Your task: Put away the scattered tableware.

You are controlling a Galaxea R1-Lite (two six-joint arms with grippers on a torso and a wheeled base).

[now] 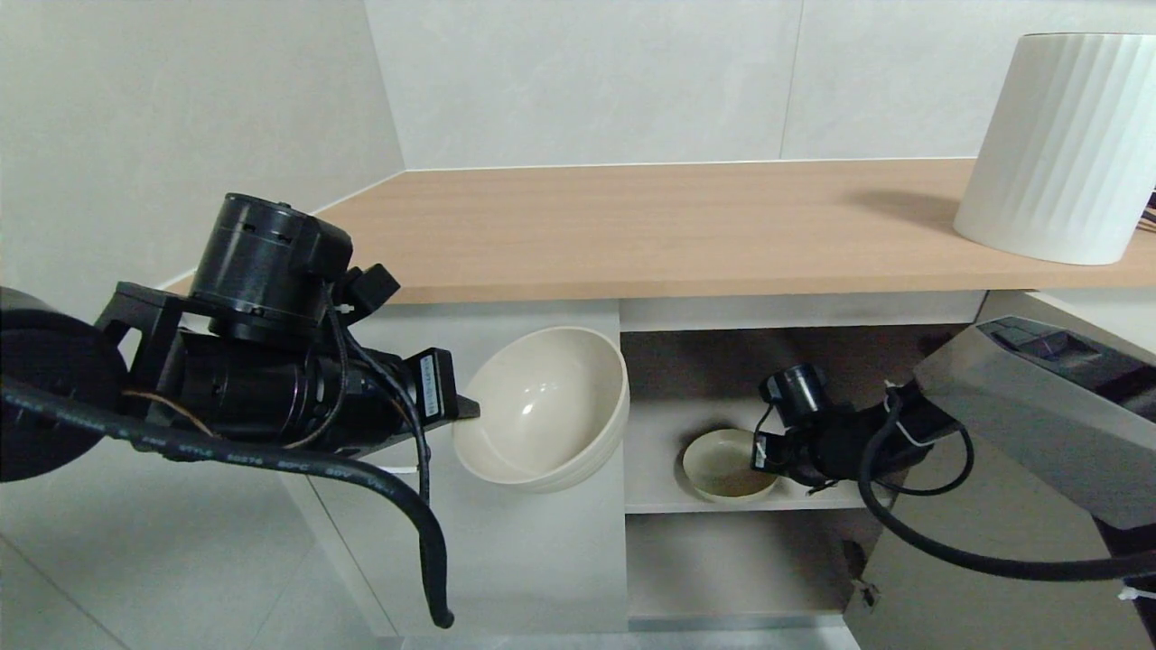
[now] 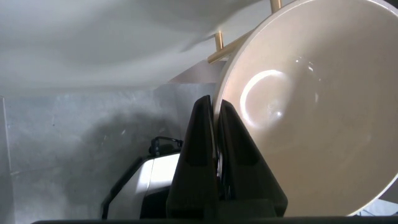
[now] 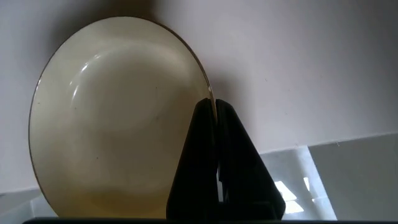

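The large cream round bowl (image 1: 542,411) was held out in front of the white cabinet front, just under the edge of the wooden tabletop (image 1: 677,226). It was tipped on its side with the hollow turned outward. Its rim was gripped by the left tool (image 1: 470,411), closed narrow, with one finger inside the wall and one outside.

Over on the other side, the small cream shallow dish (image 1: 728,463) was seen on the open cabinet shelf (image 1: 741,501), or just over it; which could not be told. Its rim was clamped in the same thin way by the right tool (image 1: 766,454).

The step in hand was judged to be the setting down of the dish. The right tool would best be opened only once the base was felt flat on the shelf. It should then be drawn straight back out, so the rim was not dragged along.

The big bowl was carried by its edge alone, so slow moves were called for. It would need to be levelled before being brought to the open compartment and kept off the cabinet's upright panel. It should be set beside the dish, not on it.

A white ribbed cylindrical container (image 1: 1057,144) was left standing on the tabletop, well apart from both bowls.

As for writing, a white sticker (image 1: 432,384) on the left wrist and the black cable (image 1: 271,456) carried print. None of it could be read with certainty, and no marks were made out on either bowl.
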